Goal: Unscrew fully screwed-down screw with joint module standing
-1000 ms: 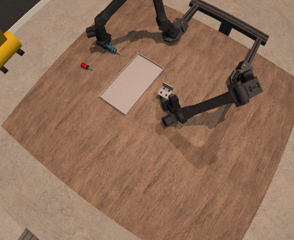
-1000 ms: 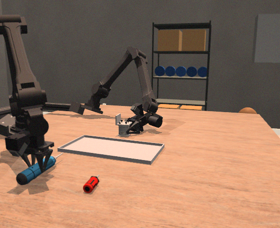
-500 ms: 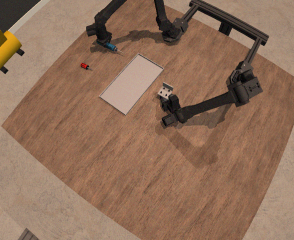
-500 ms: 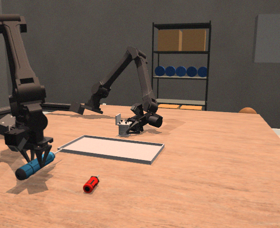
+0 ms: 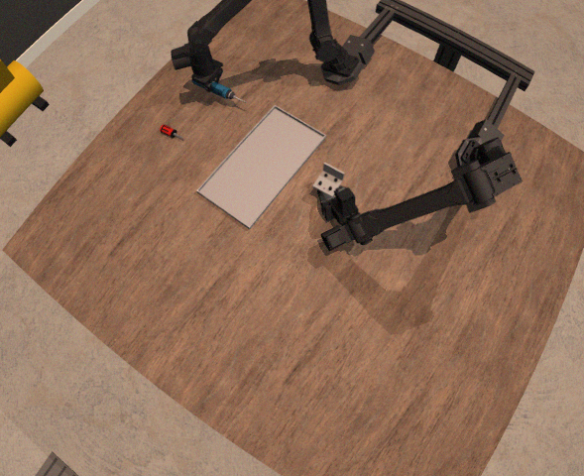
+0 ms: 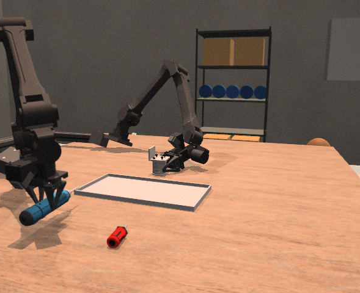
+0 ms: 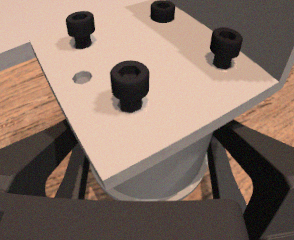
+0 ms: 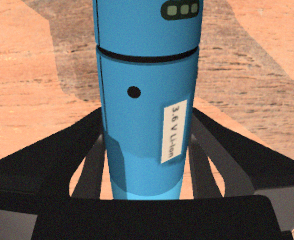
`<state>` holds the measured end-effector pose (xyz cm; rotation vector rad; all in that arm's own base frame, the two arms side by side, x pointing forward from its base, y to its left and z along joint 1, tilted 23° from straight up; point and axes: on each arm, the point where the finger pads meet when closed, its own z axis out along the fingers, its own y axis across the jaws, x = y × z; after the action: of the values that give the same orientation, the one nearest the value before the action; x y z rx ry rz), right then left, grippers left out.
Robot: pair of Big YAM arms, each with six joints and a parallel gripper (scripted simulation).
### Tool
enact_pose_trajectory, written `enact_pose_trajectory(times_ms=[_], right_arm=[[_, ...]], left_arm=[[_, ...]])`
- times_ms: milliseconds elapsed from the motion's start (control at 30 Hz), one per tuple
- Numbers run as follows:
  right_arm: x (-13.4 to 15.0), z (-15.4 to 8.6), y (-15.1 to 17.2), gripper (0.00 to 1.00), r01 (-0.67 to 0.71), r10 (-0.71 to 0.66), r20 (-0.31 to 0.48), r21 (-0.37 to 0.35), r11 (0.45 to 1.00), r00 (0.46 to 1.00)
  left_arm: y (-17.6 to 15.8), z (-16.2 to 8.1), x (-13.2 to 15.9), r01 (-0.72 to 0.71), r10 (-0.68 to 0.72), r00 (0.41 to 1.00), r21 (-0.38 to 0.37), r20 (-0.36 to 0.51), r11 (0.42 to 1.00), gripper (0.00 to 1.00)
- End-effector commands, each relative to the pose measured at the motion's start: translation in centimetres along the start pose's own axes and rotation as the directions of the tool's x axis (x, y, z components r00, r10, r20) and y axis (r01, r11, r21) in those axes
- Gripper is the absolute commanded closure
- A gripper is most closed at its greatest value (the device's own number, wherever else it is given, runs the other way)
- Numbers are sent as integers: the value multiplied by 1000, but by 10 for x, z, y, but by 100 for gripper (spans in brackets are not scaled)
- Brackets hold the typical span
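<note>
The joint module stands upright right of the tray, with a grey angle bracket (image 7: pixel 154 87) on top. My left gripper (image 7: pixel 148 118) is shut on its cylindrical body (image 6: pixel 158 163). Three black screws stand raised on the bracket; the one by the upright wall (image 7: pixel 163 10) sits low and flush. A small empty hole (image 7: pixel 82 78) is beside them. My right gripper (image 6: pixel 48 198) is shut on the blue electric screwdriver (image 8: pixel 147 94), holding it tilted just above the table at the far left corner (image 5: pixel 220 90).
A shallow grey tray (image 5: pixel 261 165) lies between the two arms. A short red screwdriver (image 5: pixel 168 131) (image 6: pixel 117 236) lies on the table near the blue one. A black frame (image 5: pixel 455 41) stands along the back edge.
</note>
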<state>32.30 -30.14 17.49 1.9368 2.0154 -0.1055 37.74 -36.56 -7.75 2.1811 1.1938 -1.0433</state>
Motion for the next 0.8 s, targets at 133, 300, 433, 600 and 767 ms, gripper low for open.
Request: enact_pose_trajectory(times_ms=[133, 300, 433, 600, 767], right_arm=[[-25, -58, 29, 58, -2, 9, 81, -87, 996, 997], [-24, -62, 28, 58, -4, 11, 81, -87, 996, 997], [-24, -69, 28, 58, -4, 11, 81, -88, 996, 997], [-23, -77, 27, 58, -4, 12, 82, -88, 996, 997], [-23, -79, 27, 58, -2, 10, 82, -88, 996, 997]], left_arm=[[8, -3, -4, -17, 17, 1000, -11, 1, 1000, 41], [8, -3, -4, -17, 17, 1000, -11, 1, 1000, 41], [8, -3, -4, -17, 17, 1000, -11, 1, 1000, 41], [8, -3, -4, -17, 17, 1000, -11, 1, 1000, 41], [8, -3, -4, -17, 17, 1000, -11, 1, 1000, 41]])
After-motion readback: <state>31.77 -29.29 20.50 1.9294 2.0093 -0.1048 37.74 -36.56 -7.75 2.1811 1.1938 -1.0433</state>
